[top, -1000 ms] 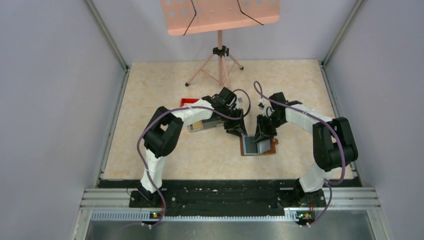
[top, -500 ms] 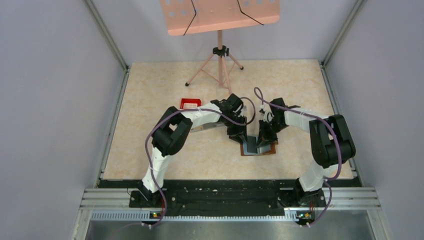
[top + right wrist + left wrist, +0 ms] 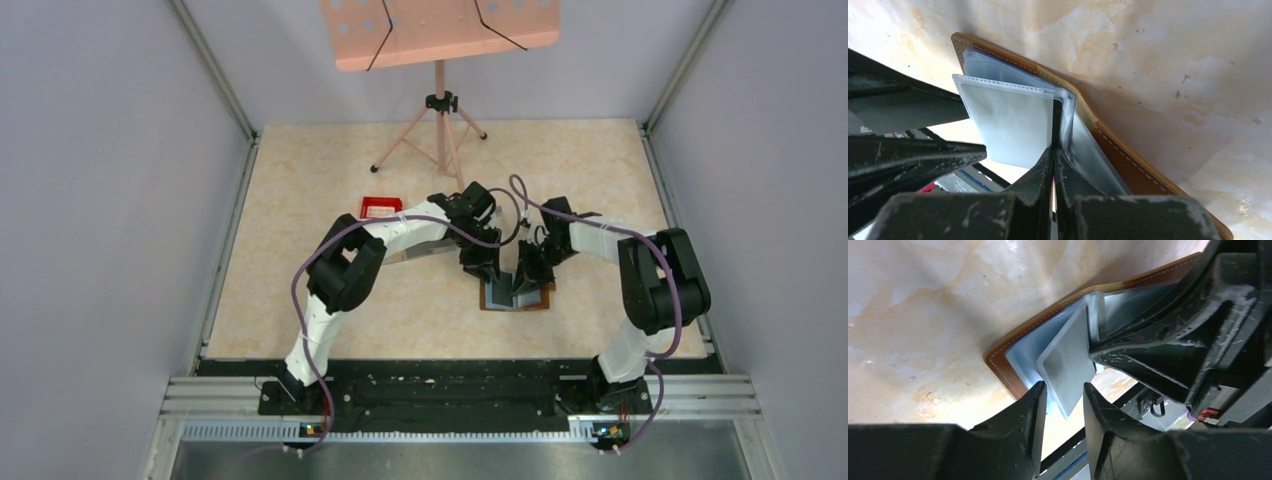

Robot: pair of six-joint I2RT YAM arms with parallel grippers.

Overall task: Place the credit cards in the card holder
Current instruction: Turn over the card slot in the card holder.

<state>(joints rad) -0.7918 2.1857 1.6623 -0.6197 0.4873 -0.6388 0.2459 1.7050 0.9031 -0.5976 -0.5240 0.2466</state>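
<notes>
The card holder (image 3: 535, 298) lies open on the table, a brown leather wallet with clear plastic sleeves (image 3: 1068, 365) inside. My right gripper (image 3: 1054, 150) is shut on the edge of one sleeve (image 3: 1008, 125) and holds it upright off the leather (image 3: 1128, 160). My left gripper (image 3: 1064, 390) hovers open just left of that sleeve, whose lower corner shows between the fingertips without touching them. In the top view both grippers, left (image 3: 492, 275) and right (image 3: 522, 280), meet over the holder. No credit cards show in any view.
A small red tray (image 3: 381, 207) sits at the back left. A clear box (image 3: 415, 252) lies partly under my left arm. A music stand's tripod (image 3: 440, 140) stands at the back of the table. Grey walls close in both sides.
My right gripper has closed on the sleeve. The left gripper has barely moved and stays over the holder.
</notes>
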